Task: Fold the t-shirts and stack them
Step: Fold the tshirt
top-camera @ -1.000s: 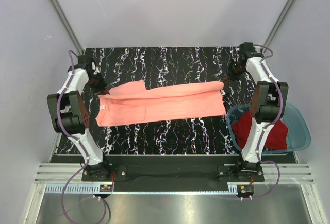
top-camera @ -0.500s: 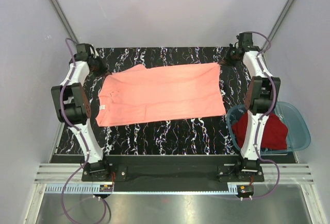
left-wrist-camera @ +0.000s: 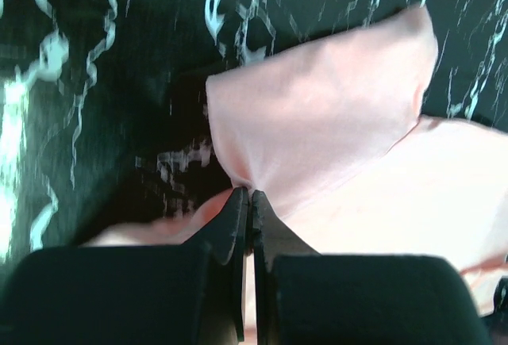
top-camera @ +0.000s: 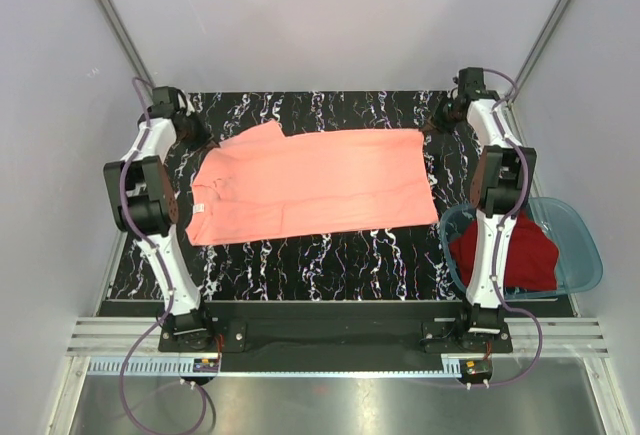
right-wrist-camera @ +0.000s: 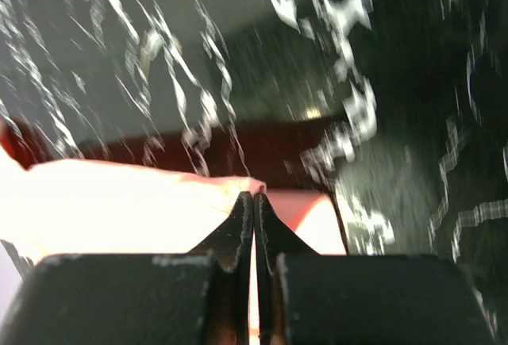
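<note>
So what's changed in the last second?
The left gripper and right gripper, shut on the far edge of the salmon-pink shirt, pulled it away from their bases, spreading it flat. Neither let go. The dark red shirt stayed in the blue basin.

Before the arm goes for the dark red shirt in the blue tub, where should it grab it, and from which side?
Probably from straight above, pinching a fold of bunched cloth near the middle of the dark red shirt. It lies crumpled inside the blue tub, whose walls would block a sideways approach, and no clear hem or sleeve shows.
</note>
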`<act>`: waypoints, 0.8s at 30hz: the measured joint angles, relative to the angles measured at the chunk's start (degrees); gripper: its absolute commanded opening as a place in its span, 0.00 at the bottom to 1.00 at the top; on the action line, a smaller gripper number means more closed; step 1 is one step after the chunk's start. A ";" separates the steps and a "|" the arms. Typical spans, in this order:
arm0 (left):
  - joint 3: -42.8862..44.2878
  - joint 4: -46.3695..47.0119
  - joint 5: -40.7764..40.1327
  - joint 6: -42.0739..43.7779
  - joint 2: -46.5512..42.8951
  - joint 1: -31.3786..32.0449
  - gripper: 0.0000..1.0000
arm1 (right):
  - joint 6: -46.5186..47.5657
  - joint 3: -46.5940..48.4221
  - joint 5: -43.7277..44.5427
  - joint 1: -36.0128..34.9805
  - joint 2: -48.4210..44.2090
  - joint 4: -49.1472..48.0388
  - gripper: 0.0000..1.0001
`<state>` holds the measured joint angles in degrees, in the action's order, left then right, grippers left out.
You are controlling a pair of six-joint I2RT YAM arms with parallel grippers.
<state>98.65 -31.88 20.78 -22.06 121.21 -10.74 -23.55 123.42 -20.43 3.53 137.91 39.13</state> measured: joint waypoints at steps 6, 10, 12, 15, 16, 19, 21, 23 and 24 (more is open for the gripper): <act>-10.99 -2.56 -2.95 1.40 -9.84 0.33 0.00 | 1.03 -9.99 1.51 0.00 -7.02 2.89 0.00; -14.69 -3.58 -5.92 2.62 -12.52 0.35 0.00 | 1.60 -15.61 1.97 0.02 -11.96 2.80 0.00; -15.65 -4.07 -7.34 3.04 -12.63 0.35 0.00 | 1.84 -17.31 1.97 0.02 -13.53 2.58 0.00; -16.96 -4.94 -9.11 3.45 -12.63 0.35 0.00 | 2.38 -20.74 2.49 0.02 -15.87 2.25 0.00; -17.33 -5.07 -9.60 3.63 -12.63 0.35 0.00 | 2.60 -21.73 2.86 0.02 -16.39 2.29 0.00; -18.40 -5.46 -10.73 3.82 -12.85 0.35 0.00 | 3.15 -25.07 3.50 0.04 -17.57 1.99 0.00; -18.88 -5.77 -11.37 3.87 -12.98 0.35 0.00 | 3.37 -26.95 3.85 0.07 -18.01 1.99 0.00; -19.21 -5.75 -11.85 3.89 -13.09 0.35 0.00 | 3.50 -28.06 4.00 0.11 -18.05 1.88 0.00; -19.41 -5.77 -12.07 3.89 -13.16 0.35 0.00 | 3.63 -28.52 4.15 0.15 -18.05 1.75 0.00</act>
<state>79.24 -37.65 8.71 -18.17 108.05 -10.39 -19.92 94.89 -16.27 3.68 119.85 40.88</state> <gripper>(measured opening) 0.024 0.012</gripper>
